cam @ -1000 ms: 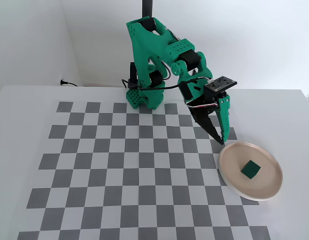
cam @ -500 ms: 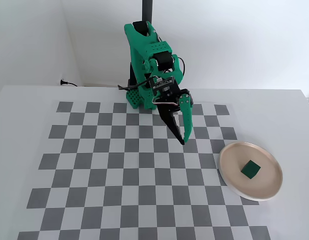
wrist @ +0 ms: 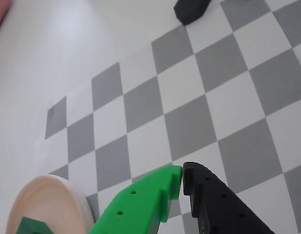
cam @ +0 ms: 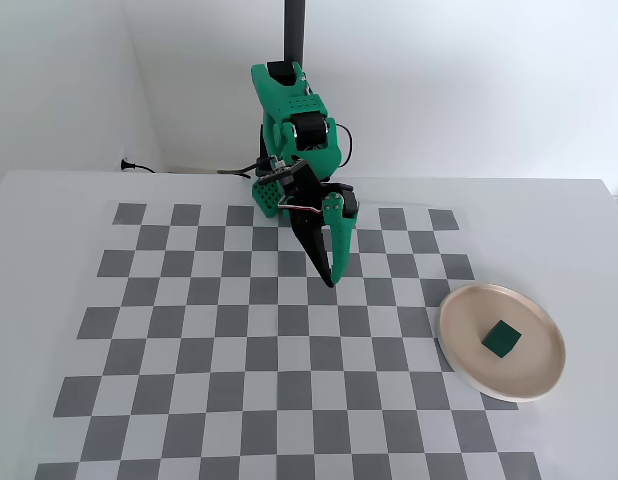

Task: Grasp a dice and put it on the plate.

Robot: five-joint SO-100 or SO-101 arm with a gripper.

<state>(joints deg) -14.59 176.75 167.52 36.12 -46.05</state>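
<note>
You see the dice [cam: 501, 339] lying on the plate [cam: 469, 370]; your gripper [cam: 331, 282] is well apart over the checkerboard [cam: 189, 350], fingertips closed together, holding nothing

The green arm [cam: 292, 130] stands folded close to its base, its upper links nearly upright; the wrist bends forward and down; the gripper [cam: 330, 281] points forward, slanting gently toward the surface, its green and black fingertips [wrist: 176, 176] pressed together with nothing between them.
</note>
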